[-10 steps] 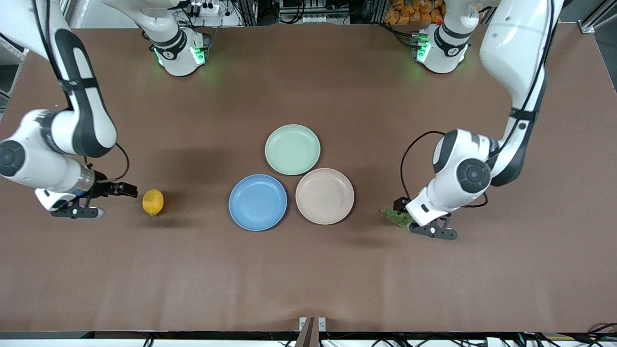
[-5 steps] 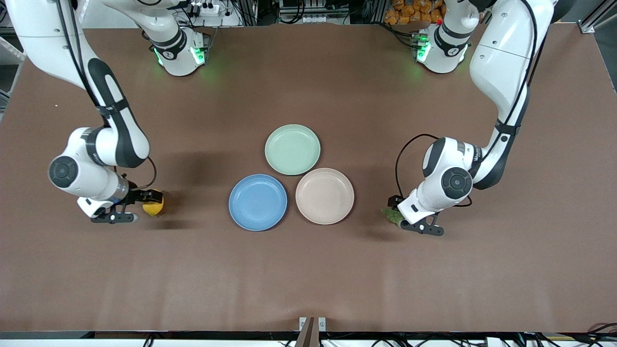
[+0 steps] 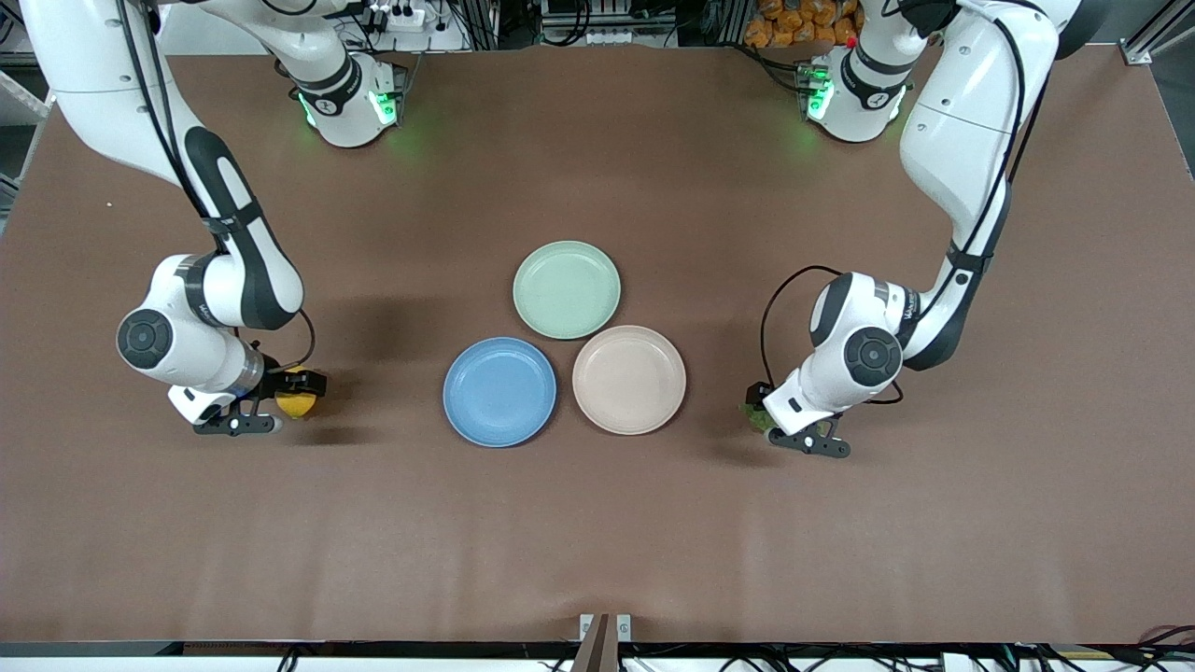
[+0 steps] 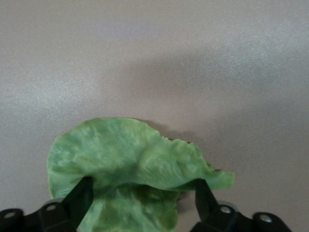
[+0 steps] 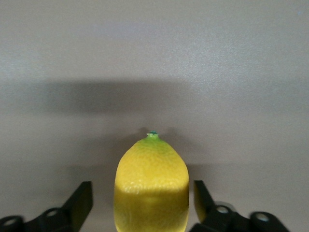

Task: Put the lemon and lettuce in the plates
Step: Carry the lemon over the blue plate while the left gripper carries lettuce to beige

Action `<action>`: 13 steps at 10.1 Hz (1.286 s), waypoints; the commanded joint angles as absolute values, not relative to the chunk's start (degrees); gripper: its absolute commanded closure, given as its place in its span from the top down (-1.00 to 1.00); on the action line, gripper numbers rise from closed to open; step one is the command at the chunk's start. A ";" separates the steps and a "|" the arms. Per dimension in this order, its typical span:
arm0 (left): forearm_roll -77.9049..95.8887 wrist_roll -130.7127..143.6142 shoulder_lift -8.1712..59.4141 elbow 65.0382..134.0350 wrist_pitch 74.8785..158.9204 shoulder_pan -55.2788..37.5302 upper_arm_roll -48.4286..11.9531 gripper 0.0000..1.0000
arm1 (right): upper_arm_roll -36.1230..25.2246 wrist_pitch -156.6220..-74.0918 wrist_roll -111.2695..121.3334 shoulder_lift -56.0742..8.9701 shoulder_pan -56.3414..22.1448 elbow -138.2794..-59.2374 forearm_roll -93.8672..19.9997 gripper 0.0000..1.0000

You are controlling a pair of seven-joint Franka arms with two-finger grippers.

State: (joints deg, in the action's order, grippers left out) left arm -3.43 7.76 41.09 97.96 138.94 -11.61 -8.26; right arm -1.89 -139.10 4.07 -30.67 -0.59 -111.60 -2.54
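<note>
The lemon (image 3: 299,405) lies on the brown table toward the right arm's end. My right gripper (image 3: 291,392) is open and low around it; in the right wrist view the lemon (image 5: 151,183) sits between the two black fingers (image 5: 79,203) with a gap on each side. The lettuce (image 3: 752,417) lies toward the left arm's end, mostly hidden under my left gripper (image 3: 761,405). In the left wrist view the lettuce (image 4: 130,159) lies between the open fingers (image 4: 79,198). The blue plate (image 3: 499,392) and the beige-pink plate (image 3: 628,380) sit side by side mid-table, both empty.
A pale green plate (image 3: 567,289), empty, is close to the two plates and lies farther from the front camera. Bare brown table surrounds the plates, the lemon and the lettuce.
My right gripper has moved toward the plates up to the lemon and now straddles it. My left gripper has shifted slightly toward the plates and stays low over the lettuce.
</note>
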 commanded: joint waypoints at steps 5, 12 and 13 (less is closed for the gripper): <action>-5.54 9.74 39.04 97.91 138.69 -12.39 -7.56 -1.00 | 1.73 -128.47 0.04 -28.48 -0.88 -104.29 -3.34 -1.00; -5.10 34.14 35.67 89.48 128.58 -26.43 -8.17 -1.00 | 6.68 -123.22 -34.69 -35.75 -15.27 -89.40 -3.60 -1.00; -5.18 38.37 37.77 87.47 128.58 -28.37 -8.17 -1.00 | 6.68 -123.22 -36.80 -38.12 -17.29 -87.12 -3.60 -1.00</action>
